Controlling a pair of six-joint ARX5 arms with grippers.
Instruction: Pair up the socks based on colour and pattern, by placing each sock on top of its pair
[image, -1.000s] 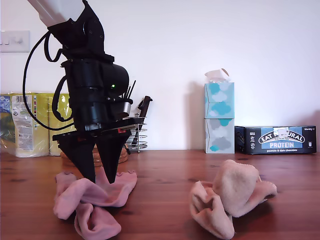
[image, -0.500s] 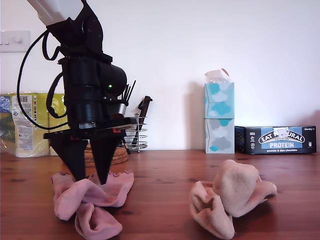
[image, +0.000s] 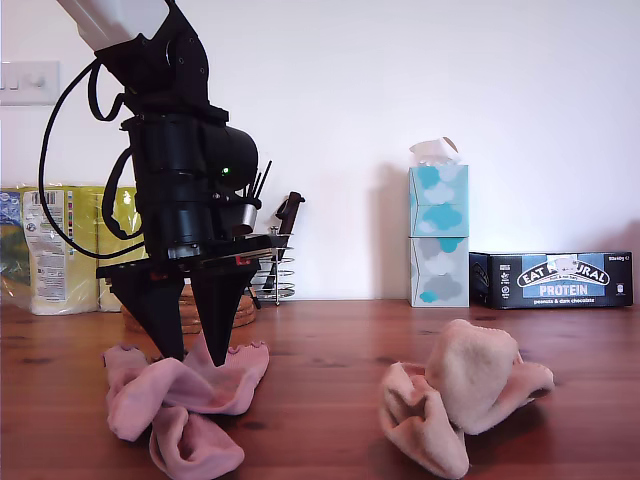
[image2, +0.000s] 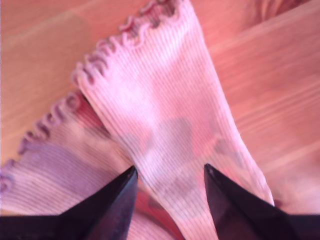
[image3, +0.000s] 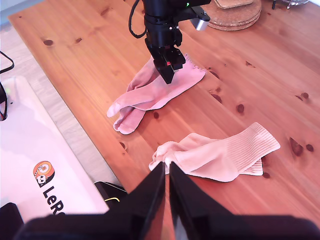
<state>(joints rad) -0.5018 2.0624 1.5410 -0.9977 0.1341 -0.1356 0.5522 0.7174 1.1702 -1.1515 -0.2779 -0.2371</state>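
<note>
The pink socks were soft ribbed knit with frilly cuffs; the cream socks were matt ribbed cloth. The surface was knotty, faintly glossy wood. My first claw looked like matt black plastic.

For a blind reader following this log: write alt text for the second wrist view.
Seen from above, my first hand hangs open over two overlapping dusty-pink socks on a wooden table, while two cream-peach socks lie stacked nearer the camera. My second hand fills the foreground, shut and holding nothing.
</note>
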